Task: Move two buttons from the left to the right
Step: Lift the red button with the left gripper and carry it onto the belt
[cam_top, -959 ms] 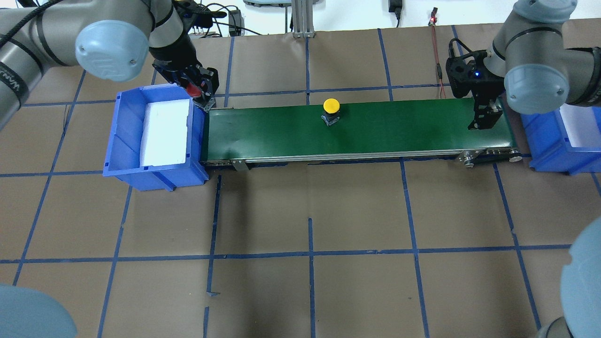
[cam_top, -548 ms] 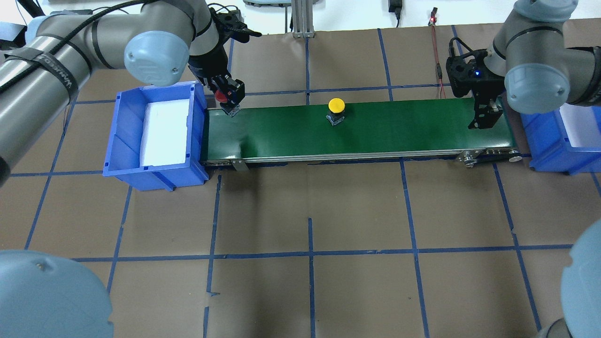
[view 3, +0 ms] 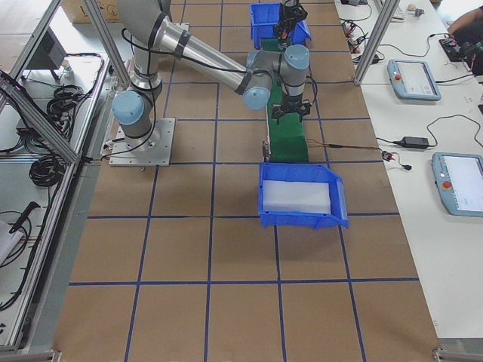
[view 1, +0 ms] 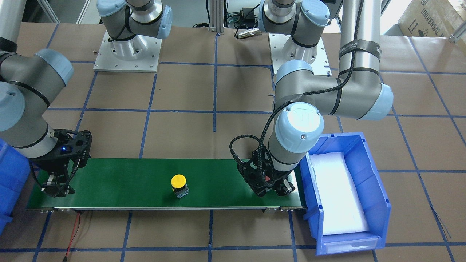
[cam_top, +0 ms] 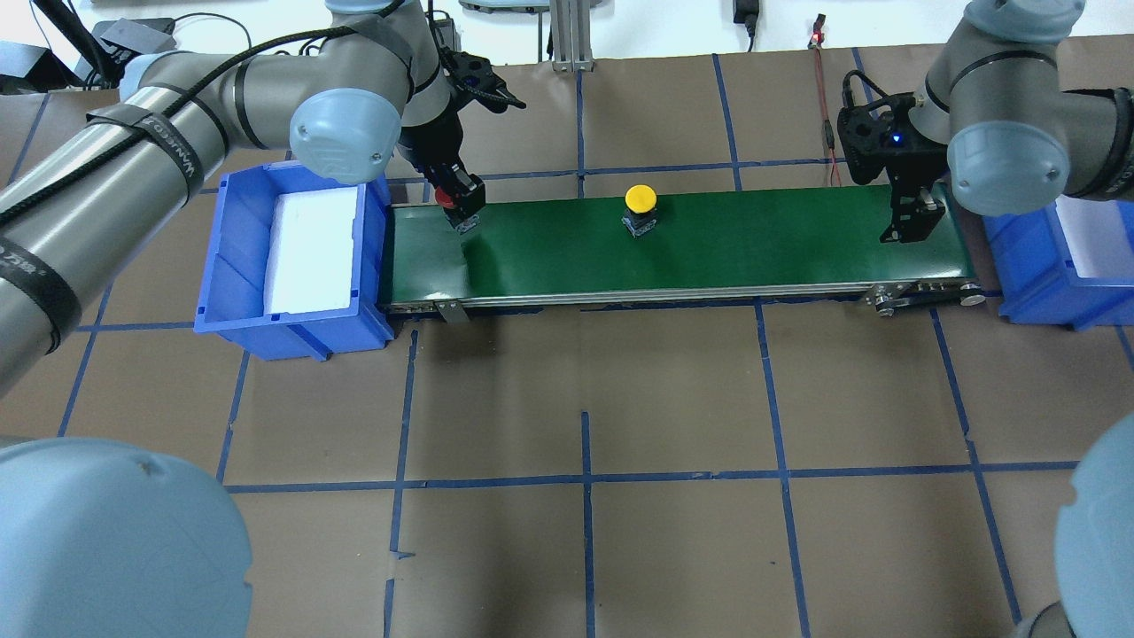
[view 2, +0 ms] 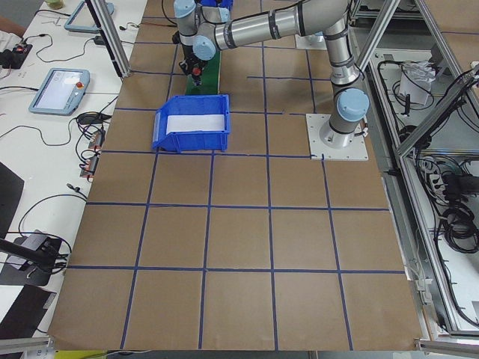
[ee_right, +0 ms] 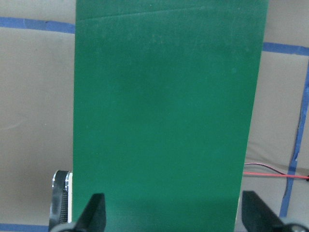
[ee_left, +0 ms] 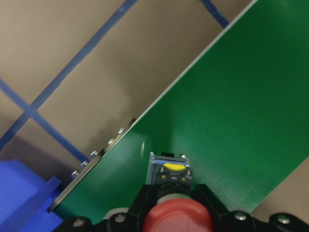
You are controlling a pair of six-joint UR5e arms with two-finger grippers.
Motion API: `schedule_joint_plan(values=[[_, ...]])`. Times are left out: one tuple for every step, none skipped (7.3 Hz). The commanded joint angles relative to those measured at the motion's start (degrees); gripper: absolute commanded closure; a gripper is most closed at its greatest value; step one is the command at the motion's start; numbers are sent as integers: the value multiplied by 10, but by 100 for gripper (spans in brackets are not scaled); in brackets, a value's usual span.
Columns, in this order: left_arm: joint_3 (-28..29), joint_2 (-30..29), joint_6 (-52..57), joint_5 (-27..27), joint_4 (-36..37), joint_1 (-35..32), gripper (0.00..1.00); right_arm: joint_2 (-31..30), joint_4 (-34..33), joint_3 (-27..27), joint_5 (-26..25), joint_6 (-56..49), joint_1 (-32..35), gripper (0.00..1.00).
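My left gripper [cam_top: 463, 215] is shut on the red button [cam_top: 448, 202] and holds it upright at the left end of the green conveyor belt [cam_top: 753, 239]. In the left wrist view the red cap [ee_left: 179, 215] sits between the jaws, with its grey body [ee_left: 168, 171] low over the belt; I cannot tell whether it touches. The yellow button [cam_top: 640, 199] stands upright near the belt's middle and also shows in the front-facing view [view 1: 178, 181]. My right gripper [cam_top: 912, 226] is open and empty over the belt's right end.
A blue bin [cam_top: 230, 266] with a white foam liner stands against the belt's left end. A second blue bin [cam_top: 1028, 266] stands at the right end, partly hidden by my right arm. A red cable [cam_top: 826, 115] lies behind the belt.
My left gripper has carried the red button from the left bin's edge rightward and down onto the belt's left end. The yellow button has drifted slightly right. The right arm is still.
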Motion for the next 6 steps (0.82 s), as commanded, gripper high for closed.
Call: schedule_joint_plan(values=[[-6, 1, 77, 13, 1, -4, 87, 8, -15, 0, 0, -3, 3, 1], [-9, 0, 79, 14, 1, -3, 87, 11, -15, 3, 1, 0, 3, 1], [-10, -4, 72, 15, 1, -5, 84, 10, -15, 3, 1, 5, 3, 2], [-15, -4, 69, 14, 3, -4, 37, 10, -16, 1, 0, 16, 3, 2], [-20, -4, 44, 14, 3, -4, 12, 9, -12, 0, -1, 17, 3, 2], [-20, -4, 14, 13, 3, -4, 8, 9, -12, 1, -1, 17, 3, 2]])
